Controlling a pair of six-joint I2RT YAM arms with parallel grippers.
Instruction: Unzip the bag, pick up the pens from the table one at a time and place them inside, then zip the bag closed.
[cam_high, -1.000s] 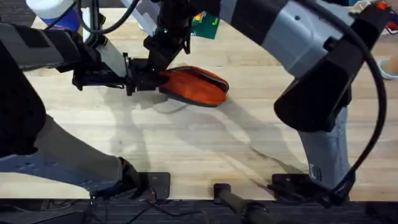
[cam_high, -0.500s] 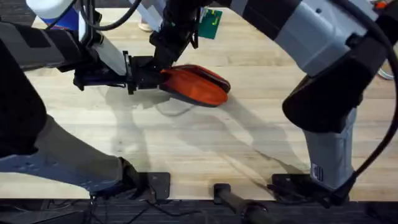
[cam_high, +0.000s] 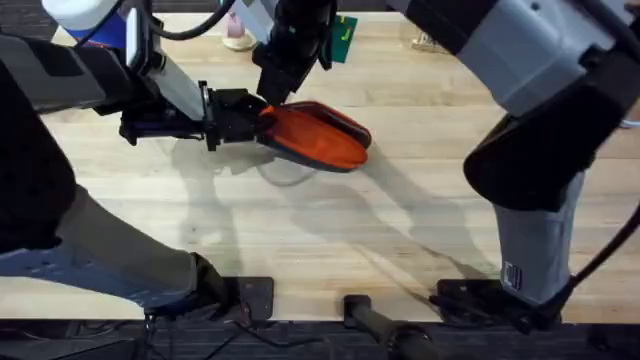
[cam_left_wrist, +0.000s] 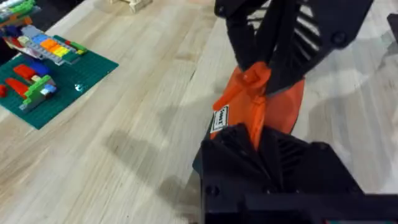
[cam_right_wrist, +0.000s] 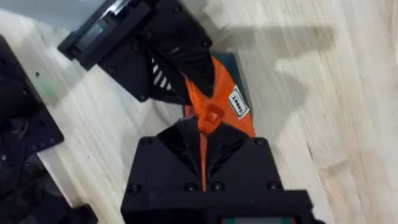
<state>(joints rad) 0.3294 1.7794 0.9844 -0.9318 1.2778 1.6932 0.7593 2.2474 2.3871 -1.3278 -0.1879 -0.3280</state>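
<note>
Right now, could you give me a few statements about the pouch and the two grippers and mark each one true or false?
1. The left gripper is clamped on one end of the bag. True.
2. The right gripper hangs well clear of the bag. False: it is at the zipper pull, by the end the left gripper holds.
3. The bag is blue. False: it is orange with a dark base.
4. A green building-brick plate lies on the table. True.
</note>
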